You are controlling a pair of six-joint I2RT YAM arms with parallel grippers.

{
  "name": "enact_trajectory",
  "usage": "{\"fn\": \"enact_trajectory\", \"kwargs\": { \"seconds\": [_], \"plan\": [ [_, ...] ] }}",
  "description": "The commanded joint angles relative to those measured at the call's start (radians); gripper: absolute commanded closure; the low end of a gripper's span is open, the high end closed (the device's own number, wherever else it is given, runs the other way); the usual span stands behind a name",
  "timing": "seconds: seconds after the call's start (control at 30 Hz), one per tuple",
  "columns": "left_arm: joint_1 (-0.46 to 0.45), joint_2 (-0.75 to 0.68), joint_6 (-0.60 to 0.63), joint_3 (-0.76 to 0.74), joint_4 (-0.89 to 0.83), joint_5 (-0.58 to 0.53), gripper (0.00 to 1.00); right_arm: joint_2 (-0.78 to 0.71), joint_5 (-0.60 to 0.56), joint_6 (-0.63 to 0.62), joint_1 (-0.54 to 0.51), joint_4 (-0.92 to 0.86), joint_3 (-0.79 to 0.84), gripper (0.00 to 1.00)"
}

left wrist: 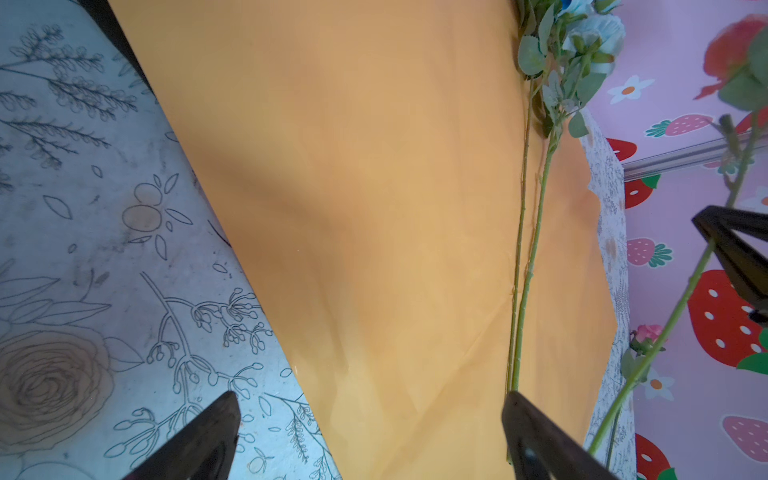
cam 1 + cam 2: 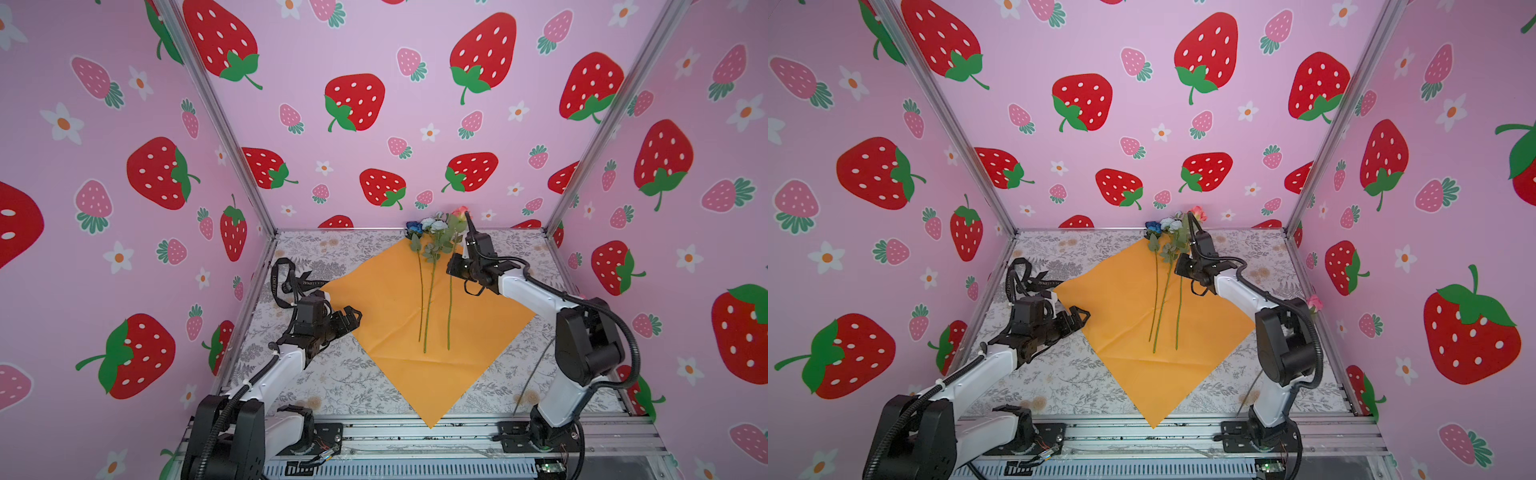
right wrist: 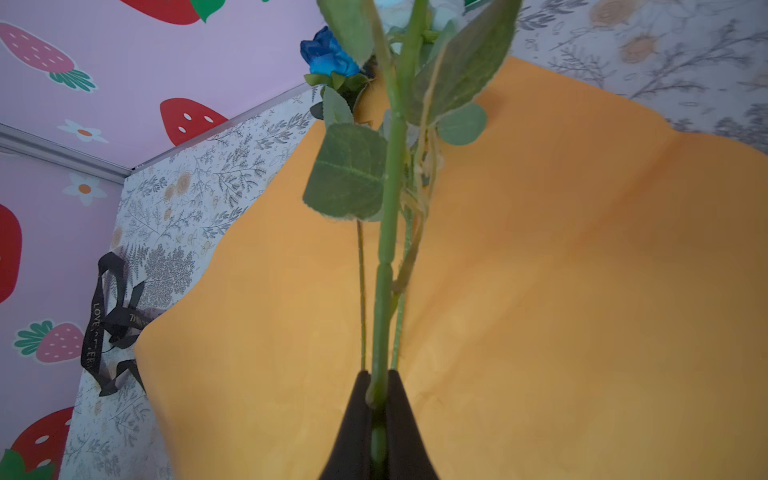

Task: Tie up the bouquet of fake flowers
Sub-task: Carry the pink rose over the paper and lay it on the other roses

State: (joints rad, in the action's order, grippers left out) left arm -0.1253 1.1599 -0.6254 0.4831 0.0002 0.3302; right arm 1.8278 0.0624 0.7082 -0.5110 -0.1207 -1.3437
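The floral-printed table [image 2: 332, 374] fills the floor of the strawberry-walled booth. An orange paper sheet [image 2: 386, 299] lies on it as a diamond, corners at 12, 3, 6 and 9 o'clock.

The left gripper [image 2: 353, 318] sits low at the sheet's 9 o'clock edge. Its claw is spread wide and holds nothing, with one fingertip over the table and the other over the paper in the left wrist view.

The right gripper [image 2: 449, 266] is at about 1 o'clock on the sheet, pressed together on the stem of the pink rose [image 2: 459, 212].

The bouquet of fake flowers [image 2: 432, 249] runs from the sheet's middle to its 12 o'clock corner. The blue and pale heads are past that corner, and two stems lie flat on the paper.

A black ribbon [image 2: 286, 282] is heaped on the table at 10 o'clock, just beside the sheet. A stray pink bloom [image 2: 1315, 302] shows at 3 o'clock, behind the right arm.
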Motion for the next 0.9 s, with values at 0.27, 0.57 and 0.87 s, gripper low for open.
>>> {"fn": "enact_trajectory", "kwargs": {
  "seconds": [0.27,0.57,0.87],
  "plan": [
    [-0.019,0.005,-0.001,0.025,0.007,0.02,0.01,0.27,0.02,-0.003,-0.05,-0.054,-0.283,1.0],
    [-0.02,0.014,0.007,0.033,0.0,0.012,0.01,0.367,0.036,-0.011,-0.05,-0.091,-0.35,1.0],
    [-0.02,0.009,0.009,0.027,-0.003,0.009,0.01,0.462,0.037,-0.021,-0.047,-0.125,-0.417,0.98]
  ]
}}
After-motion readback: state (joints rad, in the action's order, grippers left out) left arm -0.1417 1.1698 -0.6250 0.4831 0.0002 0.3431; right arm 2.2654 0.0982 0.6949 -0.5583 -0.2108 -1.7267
